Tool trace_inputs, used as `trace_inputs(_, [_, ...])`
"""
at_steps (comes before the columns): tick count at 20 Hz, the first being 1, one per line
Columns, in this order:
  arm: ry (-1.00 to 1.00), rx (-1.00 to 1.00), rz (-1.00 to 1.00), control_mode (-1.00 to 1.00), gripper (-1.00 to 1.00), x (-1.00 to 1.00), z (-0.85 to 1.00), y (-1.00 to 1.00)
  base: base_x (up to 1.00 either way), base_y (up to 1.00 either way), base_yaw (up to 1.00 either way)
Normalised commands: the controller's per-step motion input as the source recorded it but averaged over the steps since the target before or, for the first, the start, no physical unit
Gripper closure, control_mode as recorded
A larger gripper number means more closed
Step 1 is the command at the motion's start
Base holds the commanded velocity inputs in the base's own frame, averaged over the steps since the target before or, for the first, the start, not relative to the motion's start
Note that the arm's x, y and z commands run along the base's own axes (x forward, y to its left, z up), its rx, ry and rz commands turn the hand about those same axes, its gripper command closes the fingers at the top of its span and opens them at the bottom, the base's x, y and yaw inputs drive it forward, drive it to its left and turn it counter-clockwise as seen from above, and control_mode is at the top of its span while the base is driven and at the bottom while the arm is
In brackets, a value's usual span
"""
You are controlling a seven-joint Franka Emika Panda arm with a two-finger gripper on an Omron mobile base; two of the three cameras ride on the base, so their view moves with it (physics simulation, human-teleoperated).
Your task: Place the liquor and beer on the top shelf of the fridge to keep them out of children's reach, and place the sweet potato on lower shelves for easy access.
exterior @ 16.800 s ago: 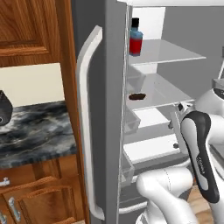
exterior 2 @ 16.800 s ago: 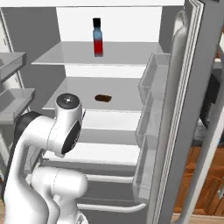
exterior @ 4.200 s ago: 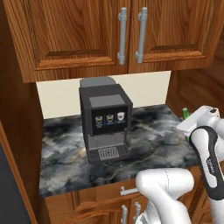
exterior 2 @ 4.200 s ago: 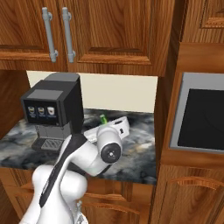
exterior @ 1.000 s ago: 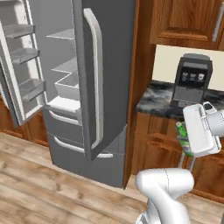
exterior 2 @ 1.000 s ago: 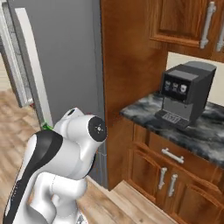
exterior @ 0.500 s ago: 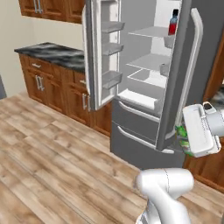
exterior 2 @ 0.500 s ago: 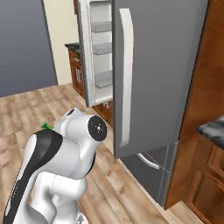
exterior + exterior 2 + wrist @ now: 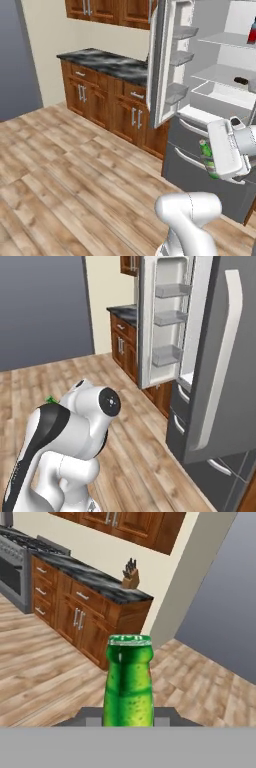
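Fingers (image 9: 165, 714) clamped tight on beer (image 9: 128, 682); keep it upright, lift past fridge (image 9: 220, 100) door onto top shelf (image 9: 227, 40) beside liquor (image 9: 252, 31).

A wood-and-stone kitchen under flat, even light

Pale brown plank flooring (image 9: 75, 170) runs to a cream wall (image 9: 45, 55) and a broad slate-grey wall panel (image 9: 42, 311). Reddish-brown wooden base cabinets with slim metal handles (image 9: 100, 102) carry a dark marbled stone countertop (image 9: 107, 60), with matching upper cabinets (image 9: 112, 11) above. In the hand view, what looks like a wooden knife block (image 9: 131, 577) stands on a similar counter, beside a steel-fronted range (image 9: 15, 567).
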Motion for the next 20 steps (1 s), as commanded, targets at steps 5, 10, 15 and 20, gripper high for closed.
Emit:
trace_inputs(5, [0.00, 0.00, 0.00, 1.00, 1.00, 0.00, 0.00, 0.00, 0.52, 0.00, -0.23])
trace_inputs(10, [0.00, 0.00, 0.00, 1.00, 1.00, 0.00, 0.00, 0.00, 0.38, 0.03, -0.40])
trace_inputs(15, [0.00, 0.00, 0.00, 1.00, 1.00, 0.00, 0.00, 0.00, 0.46, 0.14, -0.50])
trace_inputs(20, [0.00, 0.00, 0.00, 1.00, 1.00, 0.00, 0.00, 0.00, 0.49, 0.37, -0.54])
